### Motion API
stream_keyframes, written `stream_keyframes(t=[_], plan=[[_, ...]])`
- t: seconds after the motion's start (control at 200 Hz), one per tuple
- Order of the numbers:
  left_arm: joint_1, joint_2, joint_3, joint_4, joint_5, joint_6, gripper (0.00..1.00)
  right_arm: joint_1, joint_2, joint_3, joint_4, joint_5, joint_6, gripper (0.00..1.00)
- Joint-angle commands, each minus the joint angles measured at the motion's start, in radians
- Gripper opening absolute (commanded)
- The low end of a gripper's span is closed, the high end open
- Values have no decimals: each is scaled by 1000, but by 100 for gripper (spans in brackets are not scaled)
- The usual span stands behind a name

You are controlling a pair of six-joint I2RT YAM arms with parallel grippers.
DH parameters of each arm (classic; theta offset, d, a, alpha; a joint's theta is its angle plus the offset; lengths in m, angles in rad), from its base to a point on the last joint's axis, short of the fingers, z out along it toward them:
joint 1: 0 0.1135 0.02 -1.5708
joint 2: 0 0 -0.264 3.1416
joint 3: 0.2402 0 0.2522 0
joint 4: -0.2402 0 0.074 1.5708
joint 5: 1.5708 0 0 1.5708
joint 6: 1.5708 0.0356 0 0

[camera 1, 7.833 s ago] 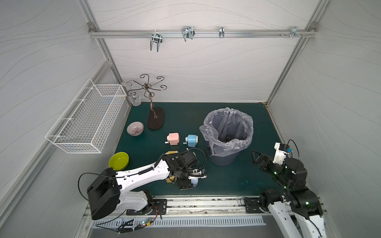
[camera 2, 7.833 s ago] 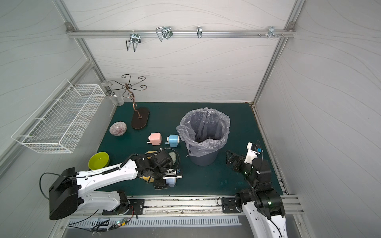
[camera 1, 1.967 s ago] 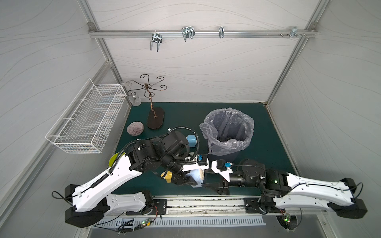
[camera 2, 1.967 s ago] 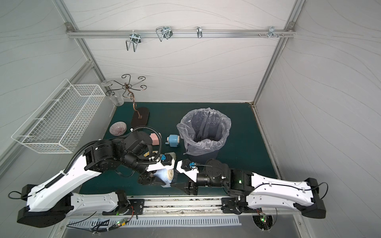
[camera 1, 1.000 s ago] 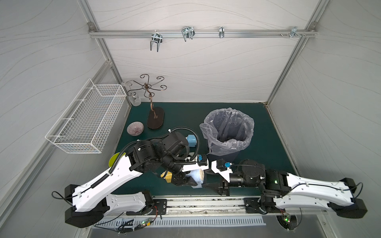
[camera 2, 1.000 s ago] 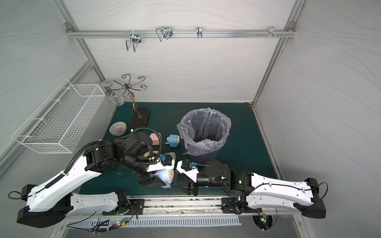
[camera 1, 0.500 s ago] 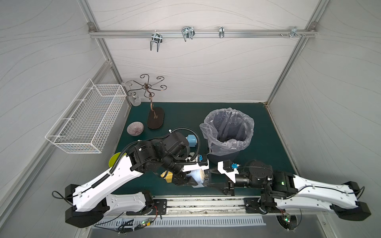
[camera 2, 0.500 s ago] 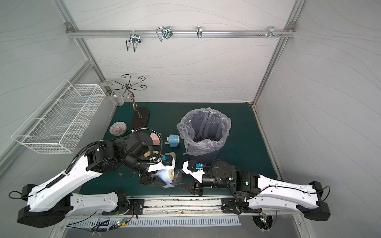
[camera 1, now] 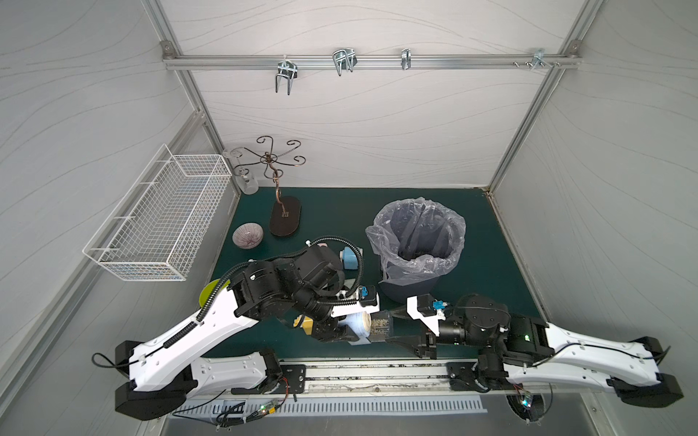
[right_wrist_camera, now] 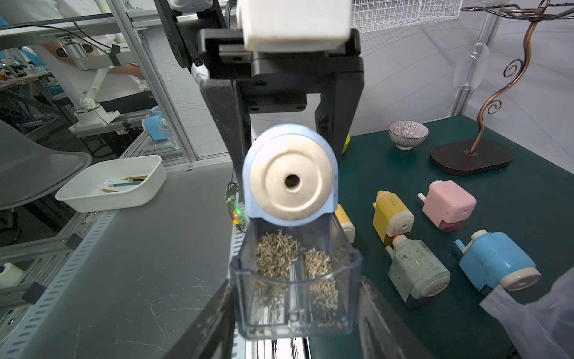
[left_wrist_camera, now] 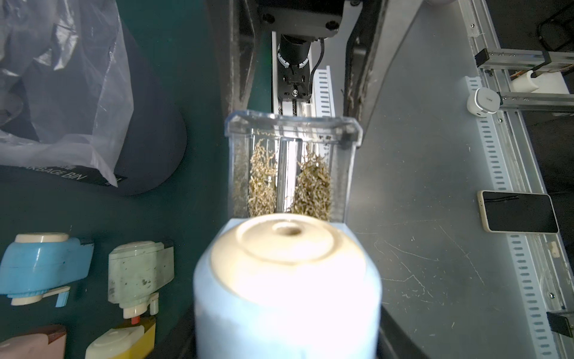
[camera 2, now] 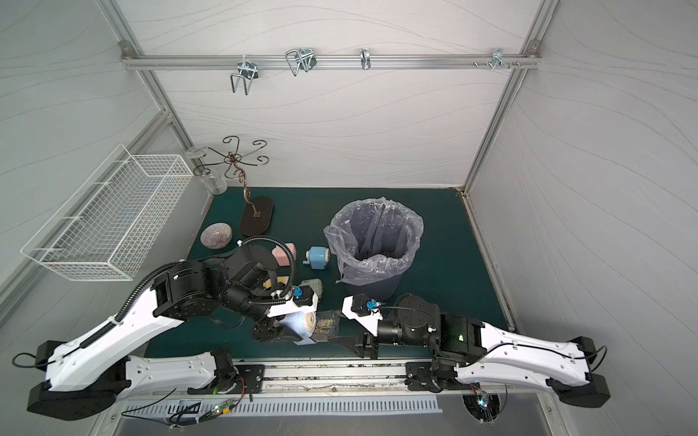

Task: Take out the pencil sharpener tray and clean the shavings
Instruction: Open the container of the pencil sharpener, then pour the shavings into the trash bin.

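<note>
Tray (right_wrist_camera: 295,298) part-drawn, shavings (right_wrist_camera: 276,255) aboard.
My left tool (camera 1: 345,334) clamps sharpener (right_wrist_camera: 290,174), right tool (camera 1: 391,326) pinches tray; seemingly not free yet; bin (camera 1: 404,290) dump remains.

shavings (right_wrist_camera: 279,258) in tray (right_wrist_camera: 355,279) jutting from sharpener (right_wrist_camera: 290,180), bin (camera 1: 408,290) behind

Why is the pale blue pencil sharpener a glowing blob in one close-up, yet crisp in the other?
Left wrist view: the pale blue pencil sharpener sits almost against the lens, so it is blurred and washed out, while the clear plastic tray beyond is sharp. Right wrist view: its cream face is in focus; only the black fingers at the frame edge blur.
</note>
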Motion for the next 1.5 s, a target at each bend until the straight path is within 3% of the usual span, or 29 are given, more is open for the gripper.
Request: stream_keyframes(t=[0.0, 0.255, 0.44, 0.72, 0.84, 0.871, 1.046, 1.246, 1.496], plan=[[-5, -37, 3, 15, -4, -9, 0, -6, -21, -13, 3, -14, 10, 0], [-4, -70, -21, 16, -19, -18, 0, -6, -58, -6, -37, 7, -11, 0], [-4, -78, -43, 15, -45, -16, 0, -7, -77, 46, -111, 106, -13, 0], [-4, -84, -95, 36, -70, -24, 0, -14, 99, 274, -184, 331, 22, 0], [-4, -107, -117, 59, -74, -22, 0, -100, 168, 392, -251, 357, 25, 0], [-4, -114, -123, 66, -74, -22, 0, -130, 178, 413, -269, 349, 144, 0], [-4, -134, -152, 84, -89, -18, 0, -298, 227, 547, -406, 322, 343, 0], [-4, -110, -175, 76, -100, -13, 0, -586, 333, 696, -592, 45, 548, 0], [-4, -115, -194, 86, -96, -14, 0, -858, 337, 651, -527, -304, 781, 0]])
